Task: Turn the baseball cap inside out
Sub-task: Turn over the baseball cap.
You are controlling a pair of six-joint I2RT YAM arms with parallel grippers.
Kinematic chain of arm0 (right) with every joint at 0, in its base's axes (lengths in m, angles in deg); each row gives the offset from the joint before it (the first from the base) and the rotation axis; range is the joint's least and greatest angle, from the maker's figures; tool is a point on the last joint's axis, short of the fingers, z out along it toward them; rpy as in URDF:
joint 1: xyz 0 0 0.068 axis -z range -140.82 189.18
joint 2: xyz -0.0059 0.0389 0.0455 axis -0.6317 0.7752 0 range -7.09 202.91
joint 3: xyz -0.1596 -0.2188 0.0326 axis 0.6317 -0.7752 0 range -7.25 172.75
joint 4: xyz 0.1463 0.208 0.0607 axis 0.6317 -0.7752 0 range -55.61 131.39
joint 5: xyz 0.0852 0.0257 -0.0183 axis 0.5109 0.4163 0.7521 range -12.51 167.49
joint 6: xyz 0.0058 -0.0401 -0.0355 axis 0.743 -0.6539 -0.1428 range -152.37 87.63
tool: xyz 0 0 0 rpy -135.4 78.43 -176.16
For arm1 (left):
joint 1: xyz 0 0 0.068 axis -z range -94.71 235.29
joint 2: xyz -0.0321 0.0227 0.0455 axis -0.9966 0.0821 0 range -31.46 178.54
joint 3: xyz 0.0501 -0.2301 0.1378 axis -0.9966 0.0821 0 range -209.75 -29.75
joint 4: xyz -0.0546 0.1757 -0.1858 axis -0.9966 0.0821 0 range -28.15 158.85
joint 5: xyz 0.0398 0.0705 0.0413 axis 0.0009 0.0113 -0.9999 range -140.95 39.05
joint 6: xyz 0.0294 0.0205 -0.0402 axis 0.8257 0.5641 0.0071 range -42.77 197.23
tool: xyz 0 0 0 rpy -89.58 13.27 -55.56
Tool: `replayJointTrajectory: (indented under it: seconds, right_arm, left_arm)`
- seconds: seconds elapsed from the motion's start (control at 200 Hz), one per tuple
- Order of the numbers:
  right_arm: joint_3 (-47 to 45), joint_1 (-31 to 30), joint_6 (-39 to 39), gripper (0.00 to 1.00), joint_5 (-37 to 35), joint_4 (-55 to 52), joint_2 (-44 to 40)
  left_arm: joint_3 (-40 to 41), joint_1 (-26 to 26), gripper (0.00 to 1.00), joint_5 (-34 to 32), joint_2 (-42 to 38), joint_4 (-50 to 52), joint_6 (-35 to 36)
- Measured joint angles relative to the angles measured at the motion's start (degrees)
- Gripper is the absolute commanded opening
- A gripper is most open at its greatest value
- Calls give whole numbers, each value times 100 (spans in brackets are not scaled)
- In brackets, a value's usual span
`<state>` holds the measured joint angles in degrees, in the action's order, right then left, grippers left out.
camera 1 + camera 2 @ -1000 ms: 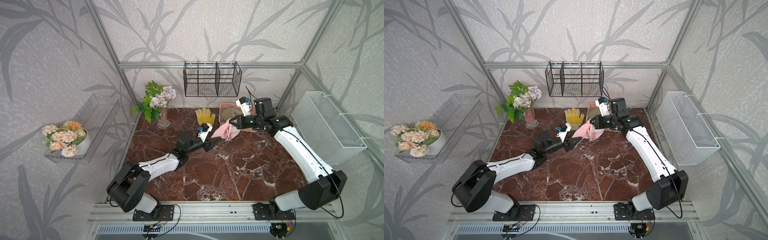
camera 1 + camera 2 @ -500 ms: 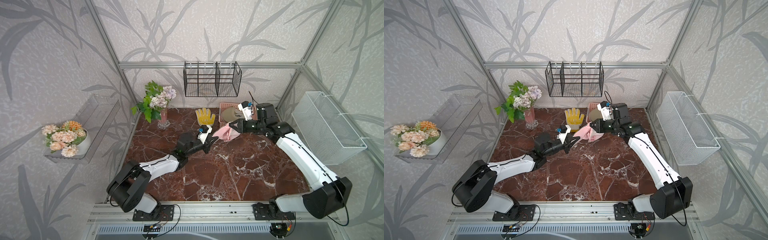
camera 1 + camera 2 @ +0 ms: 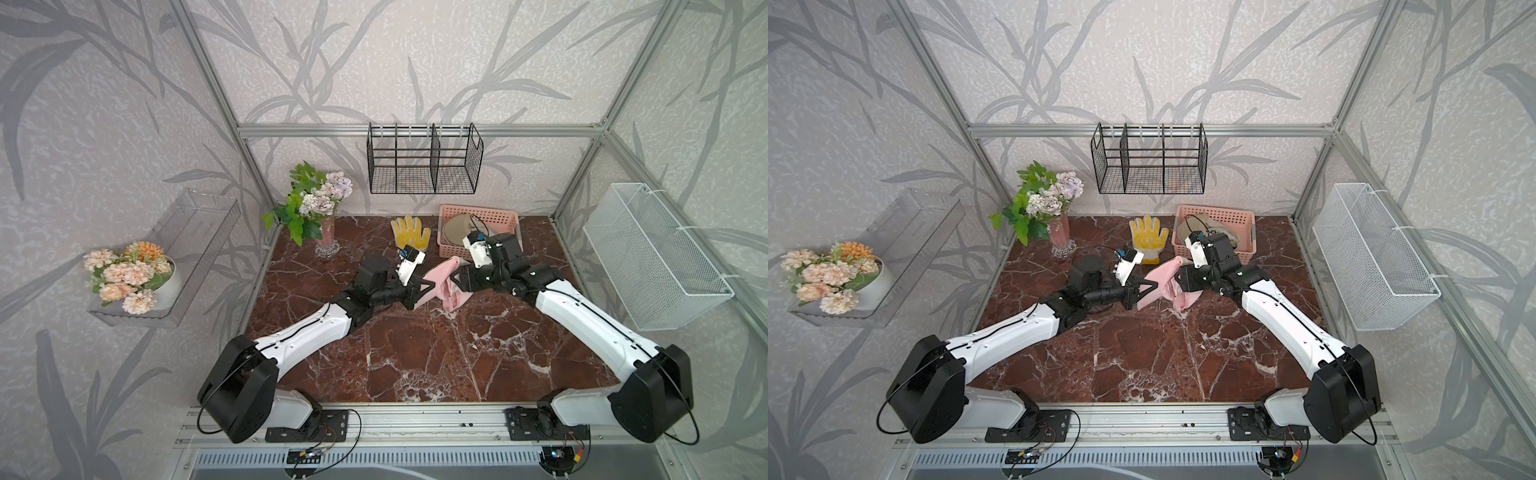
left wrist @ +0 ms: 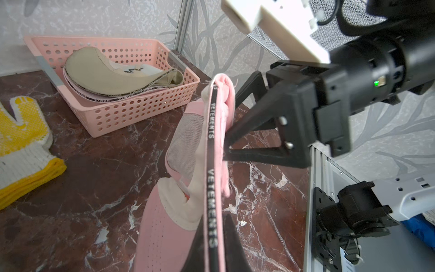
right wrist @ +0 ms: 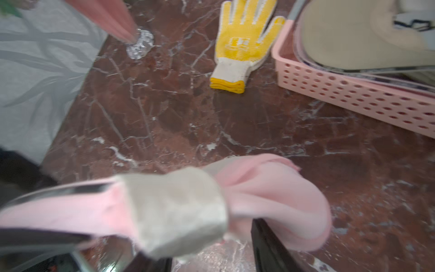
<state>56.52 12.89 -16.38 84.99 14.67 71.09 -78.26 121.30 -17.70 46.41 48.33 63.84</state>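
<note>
left gripper (image 3: pixel 428 287) clenched on black-taped rim of pink fabric baseball cap (image 3: pixel 448 279), cap held off red-brown marble tabletop (image 3: pixel 415 353) between both arms, near pink perforated plastic basket (image 4: pixel 131 113); right gripper (image 4: pixel 231 124) released, jaws spread, tips against crumpled crown

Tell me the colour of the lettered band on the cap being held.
Black band with white lettering; clearest in the left wrist view.
</note>
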Motion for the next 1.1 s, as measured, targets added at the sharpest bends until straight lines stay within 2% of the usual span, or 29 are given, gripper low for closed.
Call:
replayJointTrajectory:
  seconds: [0.12, 0.25, 0.48, 0.68, 0.94, 1.1]
  right_arm:
    - [-120, 9, 39, 58, -944, 39, 2]
    - [-120, 7, 70, 60, -1556, 59, 11]
    - [-120, 4, 0, 64, -2057, -107, 55]
    - [-120, 15, -437, 73, -2227, -284, 9]
    - [-339, 203, -1027, 75, -1377, -730, -442]
    - [-535, 199, -1176, 73, 15, -841, -903]
  left_arm:
    - [35, 2, 0, -37, -232, 391, -15]
    - [101, 39, 0, -129, -354, 763, -7]
    - [92, 37, 0, -348, -407, 1154, 2]
    - [-199, 37, 0, -455, -319, 1589, -170]
    - [-407, -26, 0, -592, 59, 1703, -514]
    - [-470, -35, 0, -601, 391, 1714, -774]
